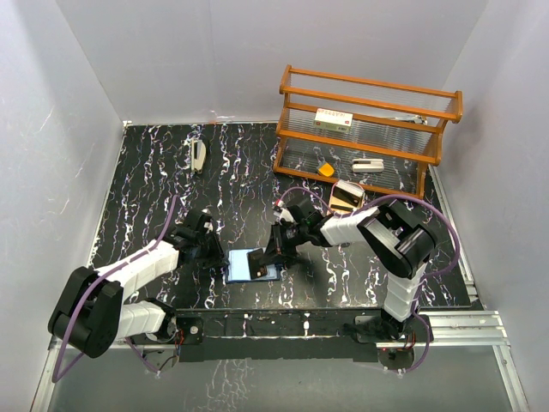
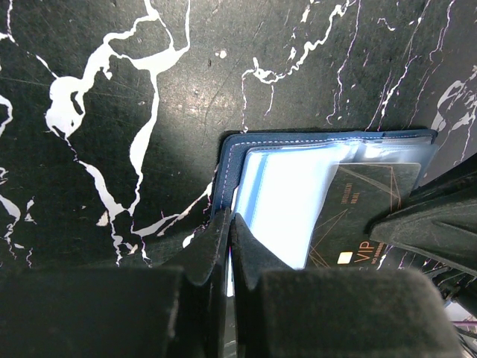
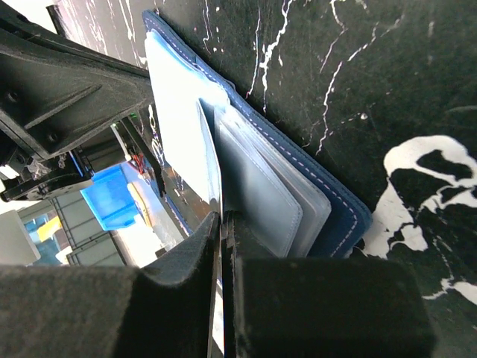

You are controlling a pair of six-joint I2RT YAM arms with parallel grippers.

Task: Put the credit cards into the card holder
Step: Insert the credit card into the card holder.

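Left pincer point(image 2: 229, 224): clenched on the card holder's point(image 2: 232, 156) left edge, pinning it down.
Right pincer point(image 3: 222, 218): clenched, seemingly on the black card point(image 2: 365, 198), whose far end lies among the sleeves.
Risk: a tilted card may miss the slot and crumple a sleeve.

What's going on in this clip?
Both arms work on the open navy-blue folding card holder on the black marble table. The left gripper has its jaws shut on the holder's edge. The right gripper has its jaws shut on something thin at the clear sleeves, where a dark card with gold lettering lies; whether it grips that card is unclear.
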